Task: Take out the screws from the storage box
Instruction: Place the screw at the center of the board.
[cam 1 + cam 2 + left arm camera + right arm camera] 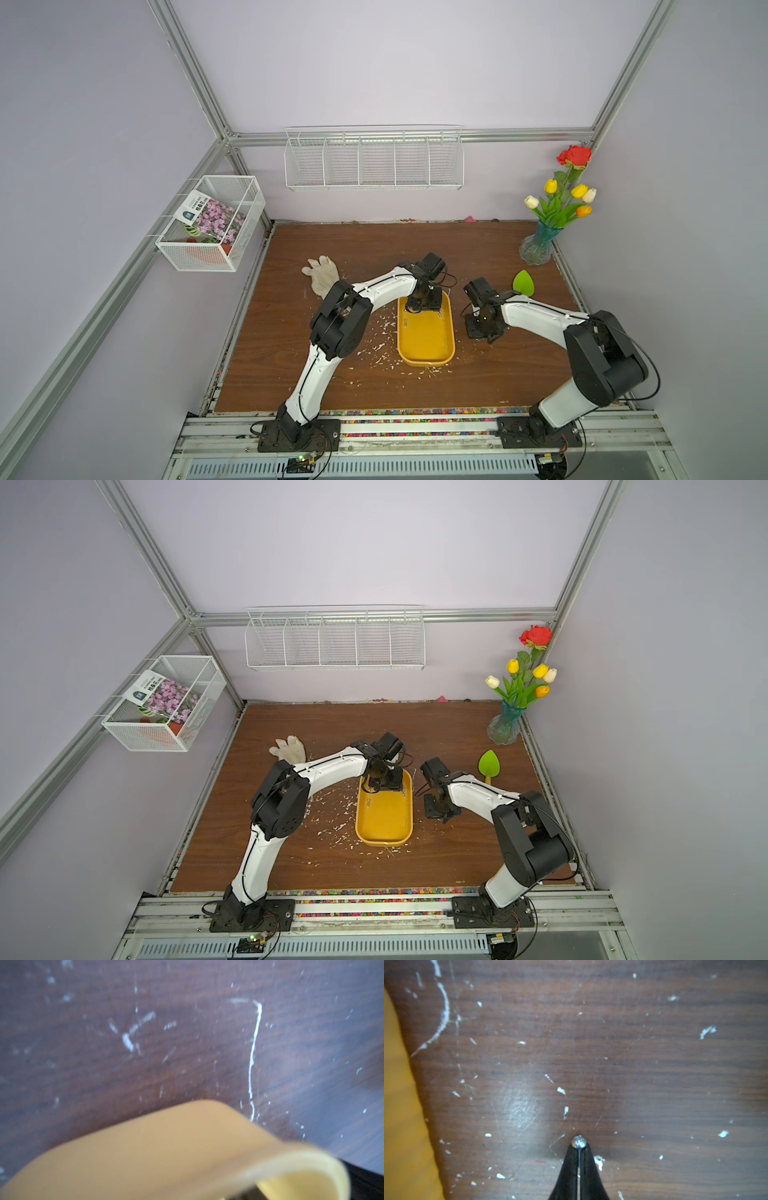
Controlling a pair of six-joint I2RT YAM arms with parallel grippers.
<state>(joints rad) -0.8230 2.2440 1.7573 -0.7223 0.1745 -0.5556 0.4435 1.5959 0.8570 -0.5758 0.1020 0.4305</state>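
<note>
Your right pincer [579, 1148] is clenched on 1 screw [579, 1142], whose round head pokes out between the tips, over the bare worktop [633, 1064] just beside the storage box [426, 340]. Your left pincer [423, 306] sits at the box's far end, by its rim; you cannot tell whether it is released or gripping. The box lies between both arms.

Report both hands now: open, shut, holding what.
Left hand: at the far end of the storage box; open or shut cannot be told.
Right hand: shut on a screw.
</note>
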